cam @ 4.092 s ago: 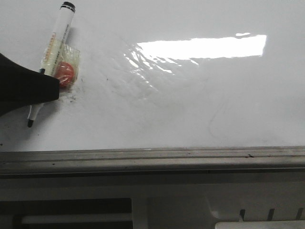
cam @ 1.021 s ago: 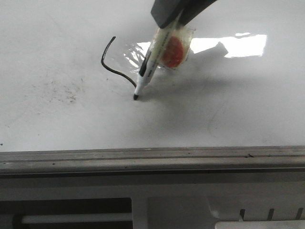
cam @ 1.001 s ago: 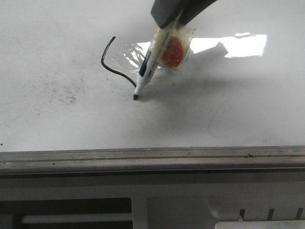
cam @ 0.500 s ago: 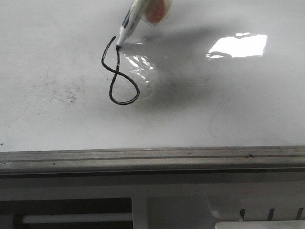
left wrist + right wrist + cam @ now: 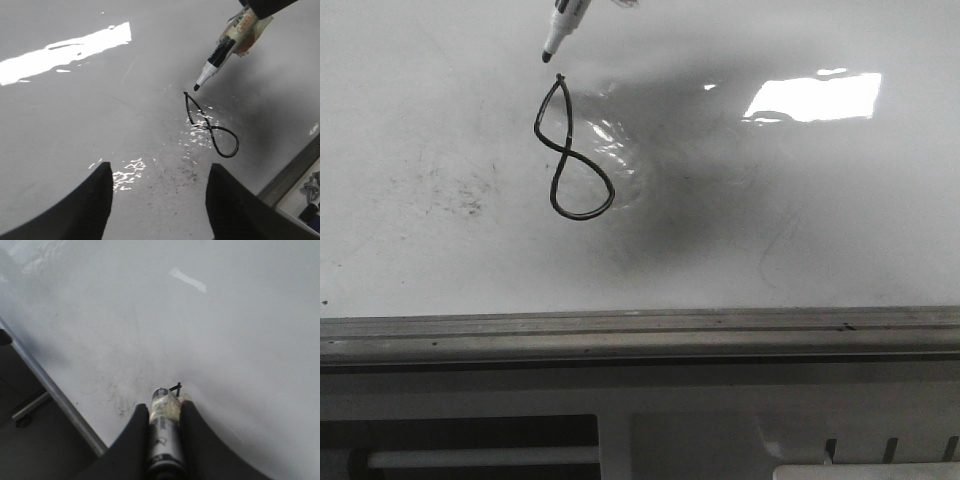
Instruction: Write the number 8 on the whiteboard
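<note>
So, my right gripper [image 5: 163,425]: its two dark fingers are squeezed tight on the marker [image 5: 163,432], one on each side of the barrel.
Marker: in the front view only its tip end [image 5: 560,30] shows; the rest is cut off by the top edge. The black tip hangs just above the top point of the number 8, not touching it.
Marker from my left wrist: I see more of it [image 5: 220,52], with clear tape and something red wrapped round the barrel. I cannot read the words on it.
Number 8 [image 5: 570,150]: a thin black line on the whiteboard [image 5: 820,230], left of the middle. The top loop is thin and pointy, the bottom loop is rounder.
Number 8 from my right wrist: almost all hidden behind the marker; only a tiny black bit [image 5: 176,387] peeks out.
My left gripper [image 5: 157,200]: its fingers are spread wide with nothing between them, hanging over the board near the 8 [image 5: 210,132].
Whiteboard: shiny, with a bright glare patch [image 5: 815,97] and faint grey smudges [image 5: 455,190].
Edge rail [image 5: 640,335]: grey metal, along the near side of the board.
</note>
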`<control>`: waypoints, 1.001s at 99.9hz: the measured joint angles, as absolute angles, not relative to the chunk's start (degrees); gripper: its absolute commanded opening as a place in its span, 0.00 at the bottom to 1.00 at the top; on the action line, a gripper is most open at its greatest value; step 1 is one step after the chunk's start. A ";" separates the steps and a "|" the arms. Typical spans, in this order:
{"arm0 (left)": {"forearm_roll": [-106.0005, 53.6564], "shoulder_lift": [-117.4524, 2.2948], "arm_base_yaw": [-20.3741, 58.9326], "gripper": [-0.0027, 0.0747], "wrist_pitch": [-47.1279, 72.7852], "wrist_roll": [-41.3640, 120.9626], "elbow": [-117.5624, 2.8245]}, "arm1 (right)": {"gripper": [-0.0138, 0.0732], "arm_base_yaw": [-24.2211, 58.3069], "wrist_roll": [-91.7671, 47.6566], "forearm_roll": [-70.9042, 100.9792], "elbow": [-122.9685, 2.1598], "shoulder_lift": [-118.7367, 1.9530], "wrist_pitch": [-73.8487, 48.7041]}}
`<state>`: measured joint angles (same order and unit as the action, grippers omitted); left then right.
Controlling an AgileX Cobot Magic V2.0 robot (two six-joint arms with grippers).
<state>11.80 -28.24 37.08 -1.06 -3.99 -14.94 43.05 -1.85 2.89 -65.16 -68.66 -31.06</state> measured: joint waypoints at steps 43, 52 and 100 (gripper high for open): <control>17.30 -45.37 47.34 0.54 -12.41 -3.99 -15.34 | 0.10 51.92 -1.12 3.91 -61.76 -70.78 -35.08; 17.43 -50.25 47.52 0.54 -15.60 -3.99 -15.96 | 0.10 52.24 0.00 4.51 -61.68 -70.90 -34.38; 15.36 -61.82 47.66 0.01 -24.48 -3.61 -18.23 | 0.17 52.24 2.12 5.22 -61.68 -70.90 -34.12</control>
